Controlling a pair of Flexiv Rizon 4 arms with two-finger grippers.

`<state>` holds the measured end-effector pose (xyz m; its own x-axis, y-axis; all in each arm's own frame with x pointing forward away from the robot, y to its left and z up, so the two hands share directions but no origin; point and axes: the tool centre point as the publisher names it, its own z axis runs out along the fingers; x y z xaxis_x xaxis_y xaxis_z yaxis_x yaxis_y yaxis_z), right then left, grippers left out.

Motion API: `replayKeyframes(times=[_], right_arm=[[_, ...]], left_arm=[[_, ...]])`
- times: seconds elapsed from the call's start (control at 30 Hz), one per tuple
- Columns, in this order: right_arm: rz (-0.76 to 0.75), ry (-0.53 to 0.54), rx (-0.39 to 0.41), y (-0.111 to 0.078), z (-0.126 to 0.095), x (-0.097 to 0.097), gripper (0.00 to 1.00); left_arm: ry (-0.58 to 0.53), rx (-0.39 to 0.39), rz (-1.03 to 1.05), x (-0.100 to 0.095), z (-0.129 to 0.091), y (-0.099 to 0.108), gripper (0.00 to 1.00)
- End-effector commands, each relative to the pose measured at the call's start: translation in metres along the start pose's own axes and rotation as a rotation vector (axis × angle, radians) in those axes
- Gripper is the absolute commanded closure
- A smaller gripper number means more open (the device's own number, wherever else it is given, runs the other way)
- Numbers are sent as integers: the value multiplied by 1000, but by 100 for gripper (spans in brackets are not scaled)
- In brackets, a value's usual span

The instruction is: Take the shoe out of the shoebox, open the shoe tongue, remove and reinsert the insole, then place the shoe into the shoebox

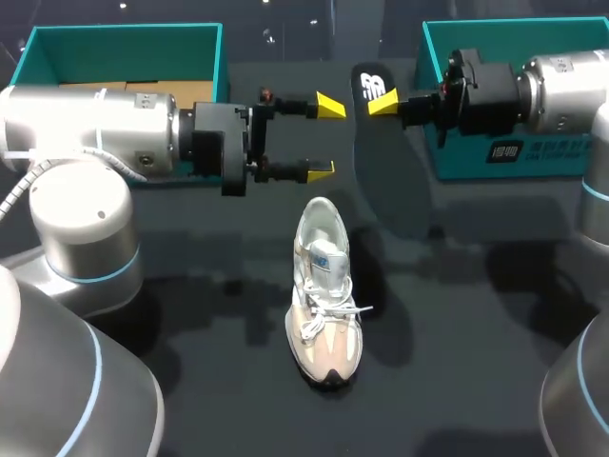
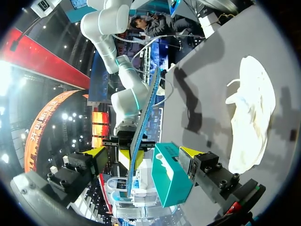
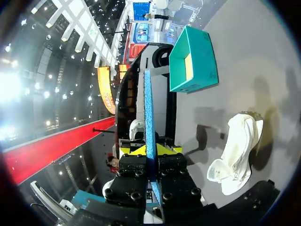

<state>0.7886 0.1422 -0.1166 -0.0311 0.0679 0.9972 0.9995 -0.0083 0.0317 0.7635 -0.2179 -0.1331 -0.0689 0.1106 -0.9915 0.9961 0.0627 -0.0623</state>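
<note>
Black insole (image 1: 385,181) clamped in right tool (image 3: 151,150); left tool (image 1: 326,138) spread apart; white-beige shoe (image 1: 324,295) upright, laces loose.

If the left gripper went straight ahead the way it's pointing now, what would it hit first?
Most likely the insole, which the right gripper holds directly ahead of the left gripper, in line with its open fingers. The depth between them is hard to judge.

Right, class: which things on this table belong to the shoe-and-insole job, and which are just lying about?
Job: white-and-beige lace-up sneaker; black foam insole, gripped by the right end effector; open left end effector; teal cardboard box on the left, probably the shoebox.

Lying about: second teal cardboard box on the right, perhaps the lid; I cannot tell for certain.
</note>
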Motion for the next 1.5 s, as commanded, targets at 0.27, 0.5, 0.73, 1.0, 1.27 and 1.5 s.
replayKeyframes(times=[0.27, 0.5, 0.73, 1.0, 1.27, 1.5], right_arm=[[99, 20, -50, 0, 16, -12, 100], [128, 30, -66, -2, 17, -14, 100], [154, 38, -69, -3, 21, -18, 100], [163, 49, -69, -1, 22, -20, 100], [167, 54, -65, 0, 22, -21, 100], [171, 57, -67, 0, 23, -21, 100]], left_arm=[[-25, -6, 15, 3, 19, -1, 15], [-26, -10, 33, 6, 26, 0, 25], [-24, -12, 45, 8, 29, -2, 53], [-9, -15, 65, 9, 30, -5, 59], [3, -14, 75, 12, 34, -7, 65], [14, -18, 78, 15, 37, -7, 100]])
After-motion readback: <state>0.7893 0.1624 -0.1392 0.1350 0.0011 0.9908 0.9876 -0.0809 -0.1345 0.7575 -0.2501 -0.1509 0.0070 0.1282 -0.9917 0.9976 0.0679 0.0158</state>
